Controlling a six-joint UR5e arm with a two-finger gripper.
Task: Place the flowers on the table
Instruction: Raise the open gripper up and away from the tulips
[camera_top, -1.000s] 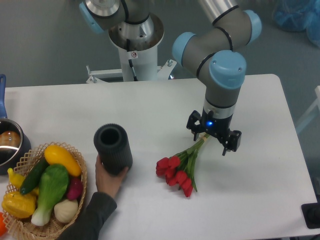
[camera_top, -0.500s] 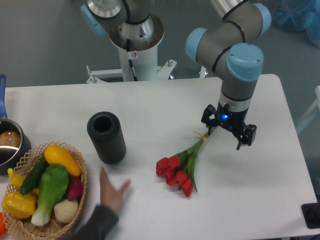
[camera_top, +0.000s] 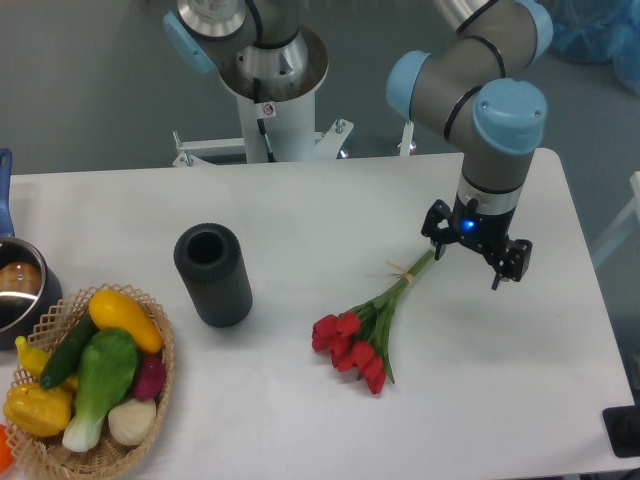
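Note:
The flowers (camera_top: 366, 327), red tulips with green stems, lie flat on the white table (camera_top: 300, 220), heads toward the front left and stem ends toward the back right. My gripper (camera_top: 475, 260) hangs open and empty just right of the stem ends, apart from them. One dark finger (camera_top: 510, 262) shows on its right side.
A dark cylinder (camera_top: 212, 275) stands upright left of the flowers. A wicker basket (camera_top: 90, 385) of vegetables sits at the front left corner. A pot (camera_top: 20, 290) is at the left edge. The robot base (camera_top: 270, 80) stands behind the table.
My gripper has moved right and away from the stems, leaving the flowers lying still. A person's hand let go of the dark cylinder and left the view.

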